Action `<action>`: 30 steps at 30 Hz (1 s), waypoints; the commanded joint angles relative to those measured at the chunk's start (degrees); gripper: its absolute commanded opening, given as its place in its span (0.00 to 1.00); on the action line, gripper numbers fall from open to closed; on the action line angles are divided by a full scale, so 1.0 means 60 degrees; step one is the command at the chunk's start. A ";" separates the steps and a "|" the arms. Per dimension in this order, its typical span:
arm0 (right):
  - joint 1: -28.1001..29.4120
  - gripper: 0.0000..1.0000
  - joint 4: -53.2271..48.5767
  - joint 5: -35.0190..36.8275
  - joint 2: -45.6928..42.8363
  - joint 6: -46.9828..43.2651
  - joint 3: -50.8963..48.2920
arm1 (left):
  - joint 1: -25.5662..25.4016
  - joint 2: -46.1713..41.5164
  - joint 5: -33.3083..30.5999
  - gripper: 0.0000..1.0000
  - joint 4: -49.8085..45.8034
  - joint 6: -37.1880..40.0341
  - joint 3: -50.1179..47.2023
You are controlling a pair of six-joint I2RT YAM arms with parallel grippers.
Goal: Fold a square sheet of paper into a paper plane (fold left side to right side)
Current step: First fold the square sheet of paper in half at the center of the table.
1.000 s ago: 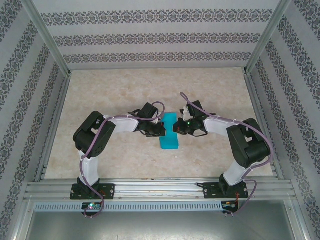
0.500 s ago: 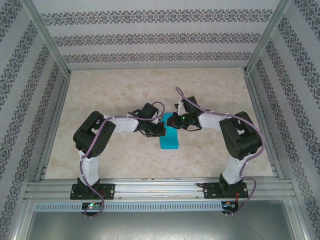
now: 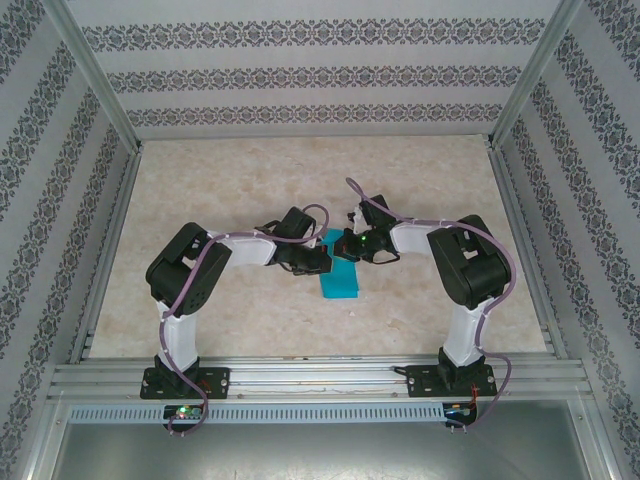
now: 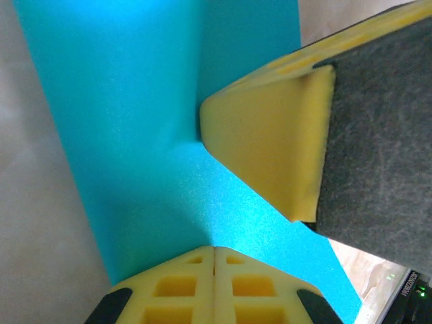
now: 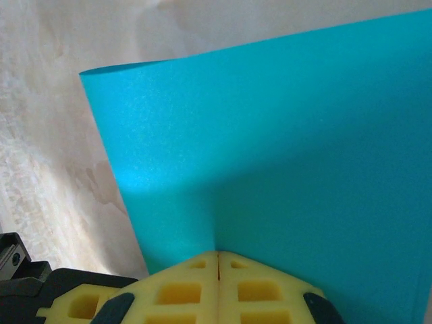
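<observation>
the paper [image 3: 340,283] lies on the table [image 3: 240,180], long axis near to far. left claw [image 4: 214,249] and right claw [image 5: 217,254] are both clenched, tips on it from opposite sides, the right's farther back

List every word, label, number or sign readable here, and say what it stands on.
No text can be read.
White print on the black housing, left wrist view: too small and blurred to read.
The square sheet of paper: plain, with no print.
</observation>
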 commanded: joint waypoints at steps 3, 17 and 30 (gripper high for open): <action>-0.0102 0.00 -0.0868 0.1019 0.0522 -0.0198 -0.0038 | -0.0181 -0.0170 0.0120 0.00 -0.1007 -0.0132 -0.0969; -0.0179 0.00 -0.0969 0.1057 0.0599 -0.0337 -0.0046 | -0.0554 -0.1248 0.0237 0.00 -0.1055 -0.0496 -0.2427; -0.0150 0.00 -0.0989 0.0998 0.0555 -0.0375 -0.0060 | -0.1131 -0.1793 0.0238 0.00 -0.1089 -0.0878 -0.3099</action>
